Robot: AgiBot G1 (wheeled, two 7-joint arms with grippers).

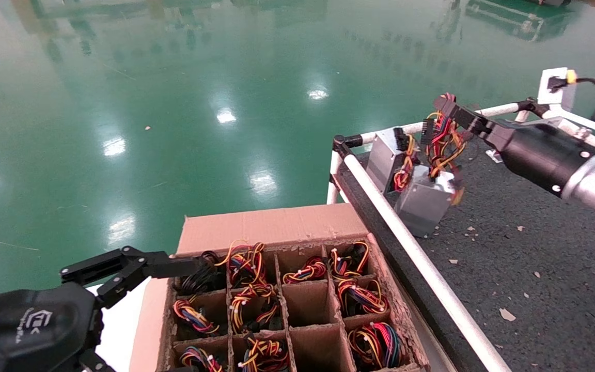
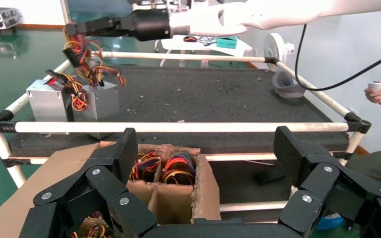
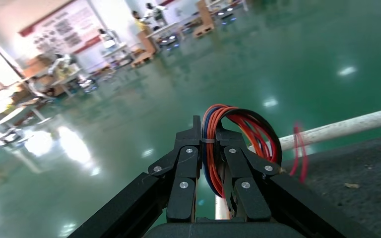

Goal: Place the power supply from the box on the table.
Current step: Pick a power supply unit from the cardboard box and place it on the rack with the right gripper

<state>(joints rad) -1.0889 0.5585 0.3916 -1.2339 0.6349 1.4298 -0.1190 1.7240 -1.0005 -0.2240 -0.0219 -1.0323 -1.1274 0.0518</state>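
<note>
My right gripper [image 1: 450, 106] is shut on the red, orange and black wire bundle [image 3: 238, 119] of the power supply [image 1: 424, 206]. Its silver case hangs tilted below the gripper, low over the table [image 1: 535, 248] near its far left corner. I cannot tell whether the case touches the top. In the left wrist view the same power supply [image 2: 101, 99] shows behind the white rail. The box [image 1: 266, 225] stands beside the table, with coiled wires in its divider cells. My left gripper [image 2: 206, 144] is open above the box, one finger [image 1: 163, 266] over its back row.
A second silver unit [image 1: 382, 157] stands on the table right beside the hanging one. A white pipe rail [image 1: 406, 232] runs along the table edge between box and table. Cardboard scraps dot the table top. A white bowl-like object [image 2: 286, 83] sits at the far end.
</note>
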